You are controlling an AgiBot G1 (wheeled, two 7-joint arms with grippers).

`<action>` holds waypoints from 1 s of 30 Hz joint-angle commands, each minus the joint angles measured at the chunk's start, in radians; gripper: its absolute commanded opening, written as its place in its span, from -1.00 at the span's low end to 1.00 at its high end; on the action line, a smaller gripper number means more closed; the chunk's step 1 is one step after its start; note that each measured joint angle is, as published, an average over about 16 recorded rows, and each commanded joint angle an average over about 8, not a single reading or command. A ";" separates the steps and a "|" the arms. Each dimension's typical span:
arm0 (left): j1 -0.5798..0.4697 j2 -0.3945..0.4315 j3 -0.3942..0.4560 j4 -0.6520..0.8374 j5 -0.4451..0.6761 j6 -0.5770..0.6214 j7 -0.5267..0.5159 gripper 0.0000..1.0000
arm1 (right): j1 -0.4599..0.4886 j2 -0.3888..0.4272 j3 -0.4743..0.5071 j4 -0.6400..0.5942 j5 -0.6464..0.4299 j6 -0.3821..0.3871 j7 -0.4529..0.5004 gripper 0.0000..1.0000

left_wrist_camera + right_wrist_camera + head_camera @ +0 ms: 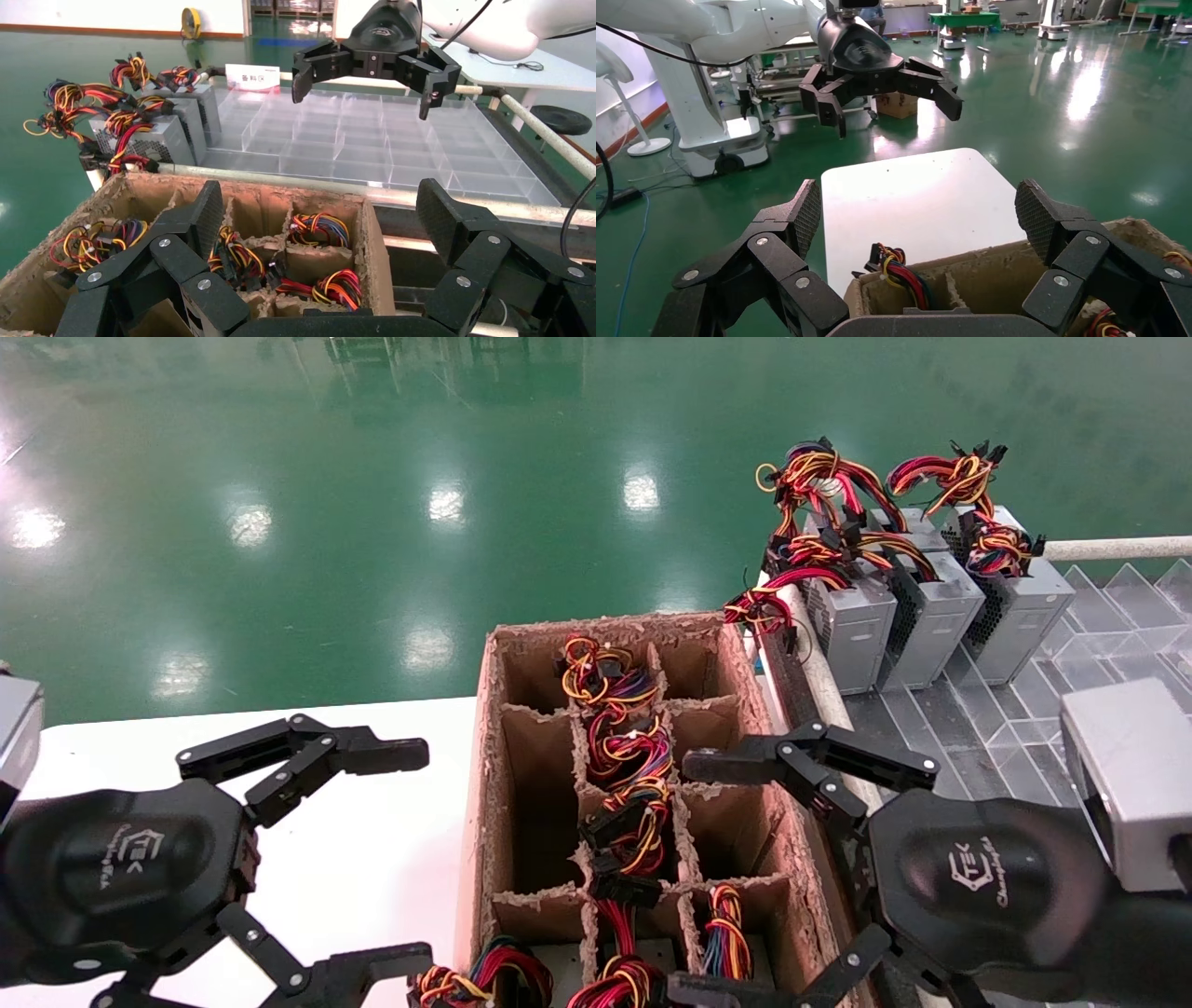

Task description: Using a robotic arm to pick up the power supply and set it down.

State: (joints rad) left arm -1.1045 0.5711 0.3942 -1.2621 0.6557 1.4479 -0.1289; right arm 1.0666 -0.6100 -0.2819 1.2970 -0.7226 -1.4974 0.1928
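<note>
Several power supplies sit in a divided cardboard box (482, 784), showing mostly their coloured wire bundles (626, 758). Three more silver power supplies (931, 607) stand upright side by side at the far right. My left gripper (419, 854) hangs open over the white table (140, 747), left of the box, holding nothing. My right gripper (689, 877) is open and empty above the box's right wall. In the left wrist view, the left gripper (320, 210) faces the box cells (313, 232), with the right gripper (365, 91) beyond. In the right wrist view, the right gripper (919, 207) faces the left gripper (895, 112).
A clear compartment tray (1117, 645) lies right of the box, carrying the three standing supplies, with a pale rail (819, 672) between box and tray. Several box cells on the left column (535, 803) hold nothing. Green floor (372, 523) lies beyond the table.
</note>
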 commanded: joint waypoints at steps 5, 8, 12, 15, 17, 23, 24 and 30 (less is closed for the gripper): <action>0.000 0.000 0.000 0.000 0.000 0.000 0.000 1.00 | 0.004 0.000 0.001 -0.007 -0.004 0.001 -0.004 1.00; 0.000 0.000 0.000 0.000 0.000 0.000 0.000 1.00 | 0.005 0.000 0.001 -0.009 -0.006 0.001 -0.005 1.00; 0.000 0.000 0.000 0.000 0.000 0.000 0.000 1.00 | 0.007 -0.001 0.001 -0.012 -0.007 0.001 -0.006 1.00; 0.000 0.000 0.000 0.000 0.000 0.000 0.000 1.00 | 0.008 -0.001 0.002 -0.013 -0.008 0.002 -0.007 1.00; 0.000 0.000 0.000 0.000 0.000 0.000 0.000 1.00 | 0.008 -0.001 0.002 -0.014 -0.008 0.002 -0.007 1.00; 0.000 0.000 0.000 0.000 0.000 0.000 0.000 1.00 | 0.009 -0.001 0.002 -0.015 -0.009 0.002 -0.008 1.00; 0.000 0.000 0.000 0.000 0.000 0.000 0.000 1.00 | 0.009 -0.001 0.002 -0.015 -0.009 0.002 -0.008 1.00; 0.000 0.000 0.000 0.000 0.000 0.000 0.000 1.00 | 0.009 -0.001 0.003 -0.016 -0.009 0.003 -0.008 1.00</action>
State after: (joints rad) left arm -1.1045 0.5711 0.3941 -1.2621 0.6557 1.4479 -0.1289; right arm 1.0757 -0.6112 -0.2792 1.2811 -0.7321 -1.4948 0.1844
